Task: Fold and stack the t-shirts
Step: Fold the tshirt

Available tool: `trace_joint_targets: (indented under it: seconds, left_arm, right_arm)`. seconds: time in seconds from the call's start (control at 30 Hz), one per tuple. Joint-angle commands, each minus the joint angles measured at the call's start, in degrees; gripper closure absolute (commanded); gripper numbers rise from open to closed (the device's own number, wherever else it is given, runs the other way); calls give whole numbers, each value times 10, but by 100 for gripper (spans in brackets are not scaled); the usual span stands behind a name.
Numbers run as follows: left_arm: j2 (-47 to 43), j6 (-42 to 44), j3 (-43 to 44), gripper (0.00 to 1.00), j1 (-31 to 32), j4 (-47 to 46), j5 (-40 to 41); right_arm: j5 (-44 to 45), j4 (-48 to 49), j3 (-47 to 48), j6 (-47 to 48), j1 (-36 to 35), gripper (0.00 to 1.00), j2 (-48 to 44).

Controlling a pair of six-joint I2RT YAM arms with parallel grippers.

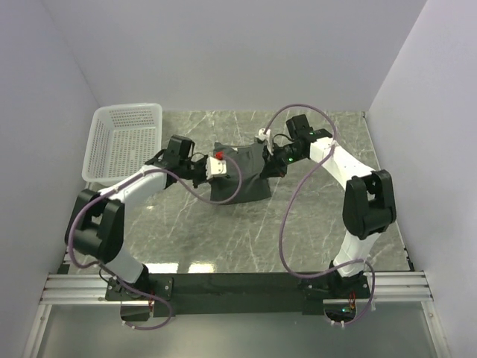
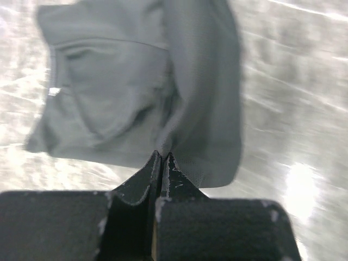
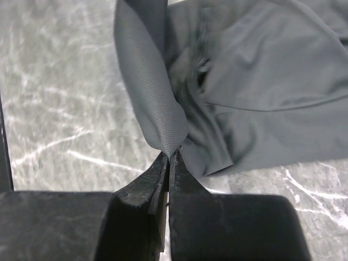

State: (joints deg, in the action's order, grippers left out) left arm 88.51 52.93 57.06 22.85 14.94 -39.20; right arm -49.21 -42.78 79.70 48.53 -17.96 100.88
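Top external: partly folded charcoal t-shirt (image 1: 242, 175)

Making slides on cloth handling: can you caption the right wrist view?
Right gripper shut on a fold of the grey t-shirt, held over the marble table.

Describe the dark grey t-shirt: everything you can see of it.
The t-shirt is plain charcoal-grey, soft fine-knit fabric with no print visible. It is partly folded, near the middle of the marble table, to the right of the white mesh basket. The left gripper and right gripper each pinch a fold of it with jaws shut, one on either side. Its lower part seems to rest on the table. A seam shows, but the sleeves are hard to tell apart.
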Motion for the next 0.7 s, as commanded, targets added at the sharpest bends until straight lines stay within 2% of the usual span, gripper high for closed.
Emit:
trace_joint_targets:
  seconds: [0.0,0.3,0.47,0.53,0.67]
  left_arm:
    - [32,-15,52,100,-9,-66,-11]
    - [83,-61,71,100,-16,-210,44]
    - [93,-105,57,100,-26,-340,61]
    - [116,-124,67,100,-30,-380,79]
    - [187,-147,136,100,-30,-394,133]
  right_arm:
    - [-7,42,47,-88,13,100,24]
    - [17,152,88,-207,37,100,62]
    - [24,195,127,-282,50,100,88]
    - [46,225,142,-314,53,100,102]
    - [92,237,198,-349,52,100,152]
